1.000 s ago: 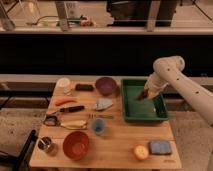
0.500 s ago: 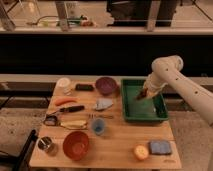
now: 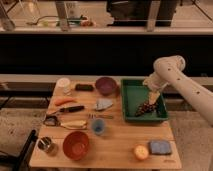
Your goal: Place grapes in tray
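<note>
Camera view: we see the orange bowl point(image 3: 76, 145) at seven o'clock, the purple bowl point(image 3: 106, 85) near centre, then the green tray point(image 3: 128, 97) holding the grapes point(image 3: 146, 107). Our gripper point(image 3: 152, 95) hangs above them at three o'clock; it is open.

pincer point(image 3: 152, 95) over the tray point(image 3: 127, 100), too blurry to tell if it touches the grapes point(image 3: 145, 108). arm point(image 3: 190, 90) cut off at right edge. small items on the tabletop point(image 3: 120, 145) left side too small to identify.
</note>
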### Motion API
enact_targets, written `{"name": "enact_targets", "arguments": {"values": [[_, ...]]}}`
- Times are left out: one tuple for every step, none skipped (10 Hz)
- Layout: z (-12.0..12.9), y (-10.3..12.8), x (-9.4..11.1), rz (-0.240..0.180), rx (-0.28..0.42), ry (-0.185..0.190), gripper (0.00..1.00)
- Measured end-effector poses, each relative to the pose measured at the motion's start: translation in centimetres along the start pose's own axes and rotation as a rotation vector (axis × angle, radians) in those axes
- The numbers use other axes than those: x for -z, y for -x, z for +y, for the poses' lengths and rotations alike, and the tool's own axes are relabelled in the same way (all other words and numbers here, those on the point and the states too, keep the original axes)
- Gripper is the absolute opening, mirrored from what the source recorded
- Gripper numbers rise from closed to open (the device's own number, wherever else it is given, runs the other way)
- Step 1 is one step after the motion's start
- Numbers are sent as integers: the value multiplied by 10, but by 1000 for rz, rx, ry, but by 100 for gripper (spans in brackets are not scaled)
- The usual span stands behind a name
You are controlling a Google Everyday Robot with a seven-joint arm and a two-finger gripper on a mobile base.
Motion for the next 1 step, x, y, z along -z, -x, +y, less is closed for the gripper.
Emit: {"name": "enact_targets", "arguments": {"values": [[0,-3,2,1,-3,-2,75]]}}
